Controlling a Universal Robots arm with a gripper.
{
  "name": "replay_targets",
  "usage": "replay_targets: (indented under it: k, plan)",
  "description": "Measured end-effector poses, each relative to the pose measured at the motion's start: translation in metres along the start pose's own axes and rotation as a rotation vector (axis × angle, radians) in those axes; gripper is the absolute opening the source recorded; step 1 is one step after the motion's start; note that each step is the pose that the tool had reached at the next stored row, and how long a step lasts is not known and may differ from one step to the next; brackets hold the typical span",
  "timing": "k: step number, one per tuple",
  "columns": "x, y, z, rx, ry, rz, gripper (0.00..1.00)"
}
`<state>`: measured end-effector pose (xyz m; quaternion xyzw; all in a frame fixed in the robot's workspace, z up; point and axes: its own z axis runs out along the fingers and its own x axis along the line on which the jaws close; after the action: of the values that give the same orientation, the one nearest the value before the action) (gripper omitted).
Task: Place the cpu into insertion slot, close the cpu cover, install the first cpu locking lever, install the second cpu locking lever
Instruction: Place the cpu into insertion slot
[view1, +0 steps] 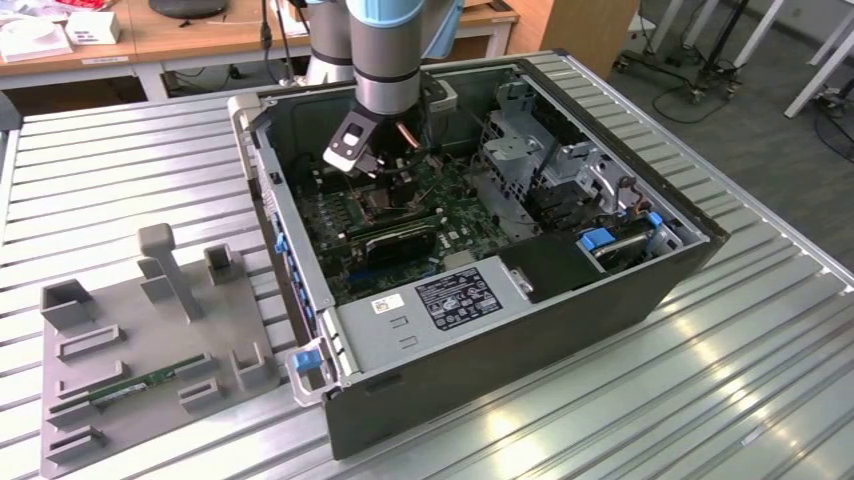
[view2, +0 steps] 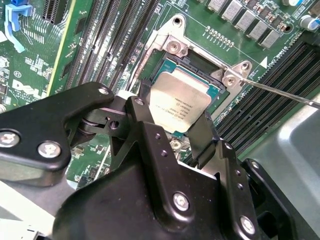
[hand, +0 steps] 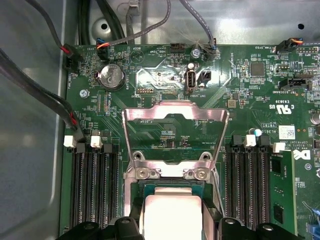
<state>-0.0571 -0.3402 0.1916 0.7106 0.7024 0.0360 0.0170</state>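
The arm reaches down into the open computer case (view1: 441, 400), which lies on its side on the slatted metal counter (view1: 694, 400). In the exterior view, the hand (view1: 384, 180) hangs low over the green board in the case's far half.

In both wrist views the cpu (view2: 180, 100) (hand: 172, 212) lies flat with its dull metal face up, at the insertion slot (view2: 196, 61) (hand: 165, 184). Whether it is fully seated or just above cannot be told. It is square, so no long axis stands out, and its edges run parallel to the slot's rim. The hand (view2: 172, 112) (hand: 172, 222) pinches it, one black finger (view2: 200, 132) against each of two opposite edges.

The second wrist view shows several lines of fine dark print across the cpu's face. It also shows a thin locking lever (view2: 280, 92) slanting away from a corner of the slot, over the memory slots (view2: 280, 65).

The first wrist view shows the cpu cover (hand: 175, 111), a silver frame with a large window. It is swung up and open on the slot's far side, hinged just beside the slot. Rows of memory slots (hand: 92, 185) flank the slot, and a round coin battery (hand: 112, 77) sits beyond.

In the exterior view a labelled grey power unit (view1: 454, 295) sits at the case's near end. To the exterior view's left of the case, a grey fixture (view1: 120, 300) holds a green memory stick (view1: 134, 385).
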Motion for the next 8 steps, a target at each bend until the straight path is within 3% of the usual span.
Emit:
replay_targets:
  k: [8]
  plan:
    - [0.0008,-0.0005,0.0001,0.0000,-0.0001,0.000,0.54]
